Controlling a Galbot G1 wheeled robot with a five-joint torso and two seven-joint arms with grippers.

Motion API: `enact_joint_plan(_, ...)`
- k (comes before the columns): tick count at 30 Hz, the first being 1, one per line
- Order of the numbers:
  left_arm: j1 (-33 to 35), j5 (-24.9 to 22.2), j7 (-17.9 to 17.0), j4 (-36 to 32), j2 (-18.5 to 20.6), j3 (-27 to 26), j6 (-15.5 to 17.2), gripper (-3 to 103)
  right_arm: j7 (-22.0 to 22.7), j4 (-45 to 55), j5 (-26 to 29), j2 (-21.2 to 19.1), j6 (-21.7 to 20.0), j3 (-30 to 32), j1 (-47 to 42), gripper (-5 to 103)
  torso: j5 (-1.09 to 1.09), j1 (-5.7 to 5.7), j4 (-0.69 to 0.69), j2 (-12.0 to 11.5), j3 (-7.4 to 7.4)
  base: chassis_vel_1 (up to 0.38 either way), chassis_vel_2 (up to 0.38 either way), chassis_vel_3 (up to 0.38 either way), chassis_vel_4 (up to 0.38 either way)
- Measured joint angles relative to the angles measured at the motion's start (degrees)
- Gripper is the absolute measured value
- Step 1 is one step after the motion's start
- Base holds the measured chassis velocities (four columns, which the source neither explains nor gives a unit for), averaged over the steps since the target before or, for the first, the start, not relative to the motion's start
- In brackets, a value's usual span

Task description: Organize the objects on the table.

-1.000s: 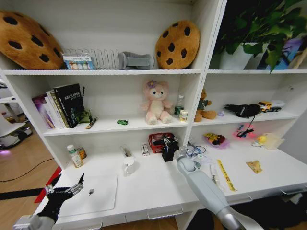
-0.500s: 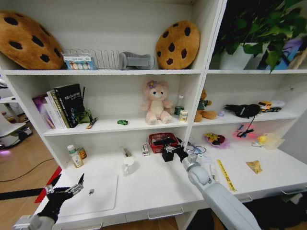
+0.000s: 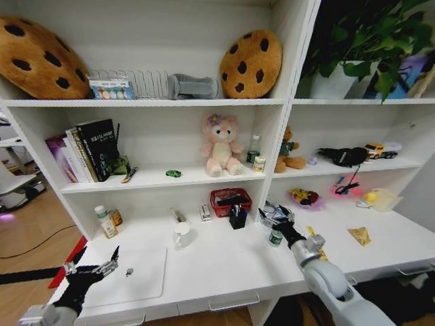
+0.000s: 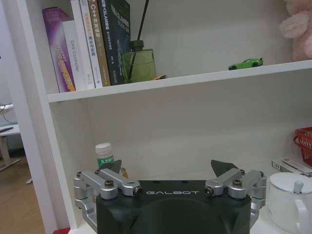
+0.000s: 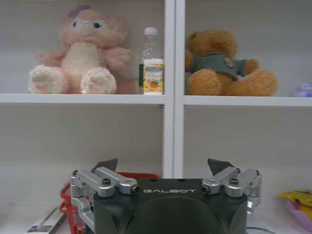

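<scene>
Right claw (image 3: 275, 216) is hovering right of centre, fingers spread and empty, above a small green-labelled jar (image 3: 275, 238) on the bench (image 3: 224, 268). The black pen holder (image 3: 238, 217) is sitting just left. Judgement: descend plumb, straddling one item, avoiding neighbouring clutter. Left claw (image 3: 92, 266) is parked lower left, spread, beside the laptop (image 3: 132, 275).

Left claw (image 3: 92, 269) spread beside laptop (image 3: 129, 275), right claw (image 3: 275, 216) open — above table (image 3: 231, 265)
</scene>
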Motion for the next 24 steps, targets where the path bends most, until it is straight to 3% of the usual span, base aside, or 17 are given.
enact_joint_plan(3, 0.00, 0.00, -0.01, 0.00, 0.00, 0.00, 0.00, 100, -1.56, 0.43, -0.24, 0.79, 1.16, 4.24, -3.89, 100, -0.01, 0.00, -0.02, 0.00, 0.00, 0.000, 0.000, 0.000, 0.000)
enact_joint_plan(5, 0.00, 0.00, -0.01, -0.01, 0.00, 0.00, 0.00, 100, -5.20, 0.37, 0.95, 1.82, 4.90, 8.32, -7.86, 100, -0.02, 0.00, -0.04, 0.00, 0.00, 0.000, 0.000, 0.000, 0.000)
enact_joint_plan(6, 0.00, 0.00, -0.01, -0.01, 0.00, 0.00, 0.00, 100, -5.20, 0.37, 0.95, 1.82, 4.90, 8.32, -7.86, 100, -0.02, 0.00, -0.04, 0.00, 0.00, 0.000, 0.000, 0.000, 0.000)
enact_joint_plan(8, 0.00, 0.01, -0.01, 0.00, 0.00, 0.00, 0.00, 100, -9.74, -0.22, 3.46, 3.44, 8.93, 10.41, -10.64, 100, 0.00, 0.00, -0.01, 0.00, 0.00, 0.000, 0.000, 0.000, 0.000)
enact_joint_plan(10, 0.00, 0.00, -0.01, 0.00, 0.00, 0.00, 0.00, 100, -10.03, -0.06, 3.50, 4.20, 9.48, 10.76, -11.05, 100, -0.01, 0.00, -0.01, 0.00, 0.00, 0.000, 0.000, 0.000, 0.000)
enact_joint_plan(19, 0.00, 0.00, -0.01, 0.00, 0.00, 0.00, 0.00, 100, -6.00, 0.76, -3.75, 10.16, 9.33, 10.00, -11.53, 100, -0.01, 0.00, -0.02, -0.01, 0.01, 0.000, 0.000, 0.000, 0.000)
enact_joint_plan(23, 0.00, 0.00, -0.01, 0.00, 0.00, 0.00, 0.00, 100, -2.75, 1.99, -4.47, 11.97, 6.54, 9.44, -12.25, 100, -0.02, 0.00, -0.03, -0.01, 0.01, 0.000, 0.000, 0.000, 0.000)
enact_joint_plan(24, 0.00, 0.00, 0.00, 0.00, 0.00, 0.00, 0.00, 100, -0.01, 2.43, -5.58, 12.52, 3.66, 9.00, -12.26, 100, -0.02, 0.00, -0.01, 0.00, 0.01, 0.000, 0.000, 0.000, 0.000)
